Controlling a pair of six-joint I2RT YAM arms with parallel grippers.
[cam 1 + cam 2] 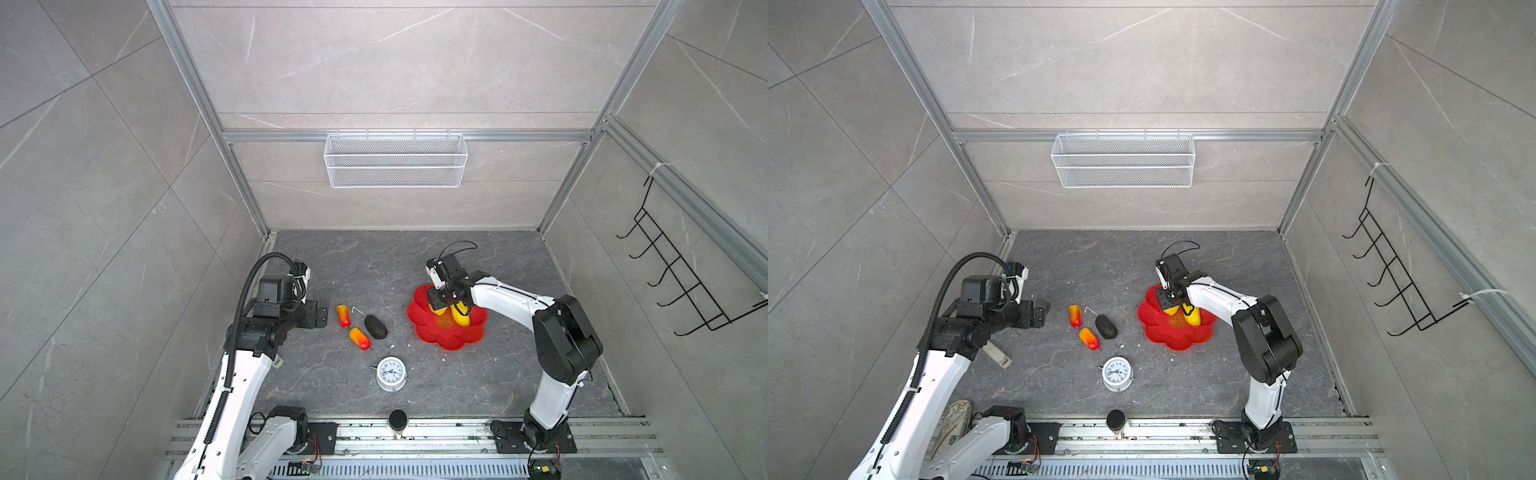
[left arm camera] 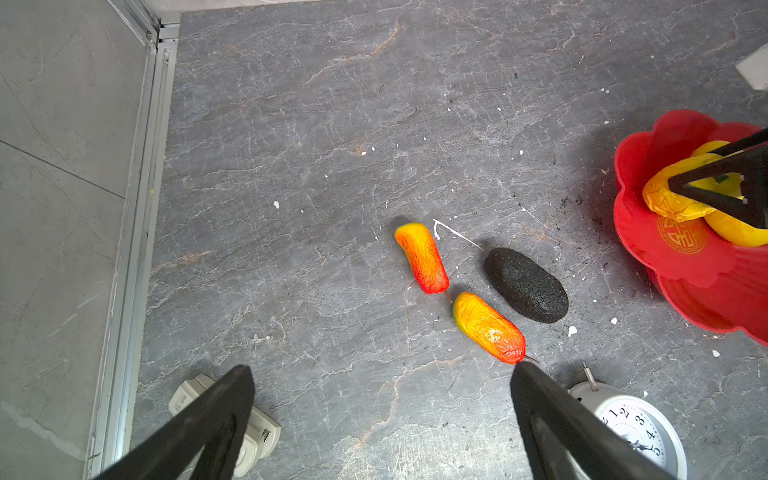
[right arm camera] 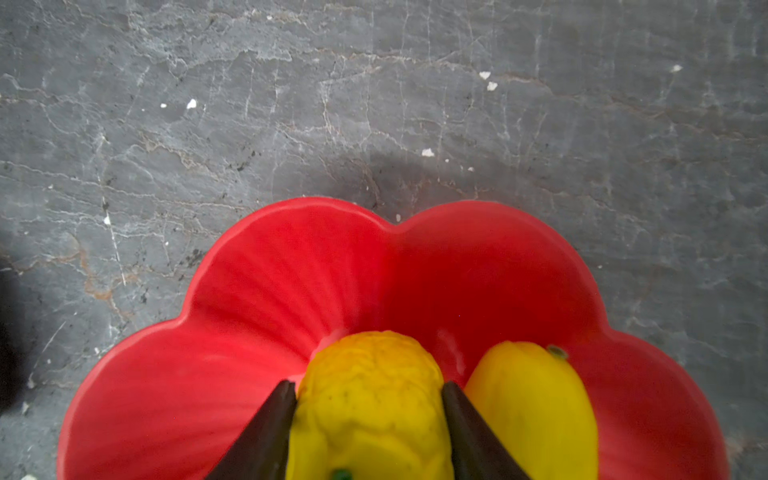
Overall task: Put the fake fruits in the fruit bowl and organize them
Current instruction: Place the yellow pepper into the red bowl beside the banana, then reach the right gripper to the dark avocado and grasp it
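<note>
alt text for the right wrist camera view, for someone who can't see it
The right gripper clamps a ribbed yellow fruit between its dark jaws, over the red scalloped fruit bowl. A smooth yellow fruit lies beside it in the bowl, with grey marbled table beyond.

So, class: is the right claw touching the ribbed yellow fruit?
Touching. The right wrist view shows the right claw with fingers pressed against both sides of the ribbed yellow fruit.
</note>
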